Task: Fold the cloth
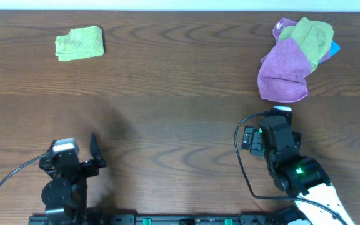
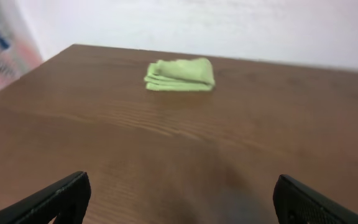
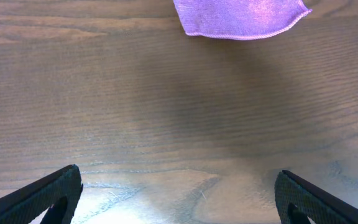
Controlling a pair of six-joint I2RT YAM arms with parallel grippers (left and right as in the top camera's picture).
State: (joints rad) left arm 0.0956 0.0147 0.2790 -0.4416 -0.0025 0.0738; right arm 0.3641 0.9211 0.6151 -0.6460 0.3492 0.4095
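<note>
The cloth (image 1: 80,44) is lime yellow-green and lies folded into a small stack at the far left of the wooden table (image 1: 167,125). In the left wrist view the cloth (image 2: 180,74) lies well ahead, layered edges toward me. My left gripper (image 1: 75,149) is near the table's front edge, far from the cloth, open with only bare wood between its fingers (image 2: 61,196). My right gripper (image 1: 274,117) hovers at the front right, also open and holding nothing, and its fingertips (image 3: 55,190) frame bare tabletop.
A purple cloth (image 1: 283,75) is bunched with a duller green cloth (image 1: 308,34) and a bit of blue (image 1: 334,48) at the back right, just beyond my right gripper. The purple cloth's hem (image 3: 241,15) shows at the top of the right wrist view.
</note>
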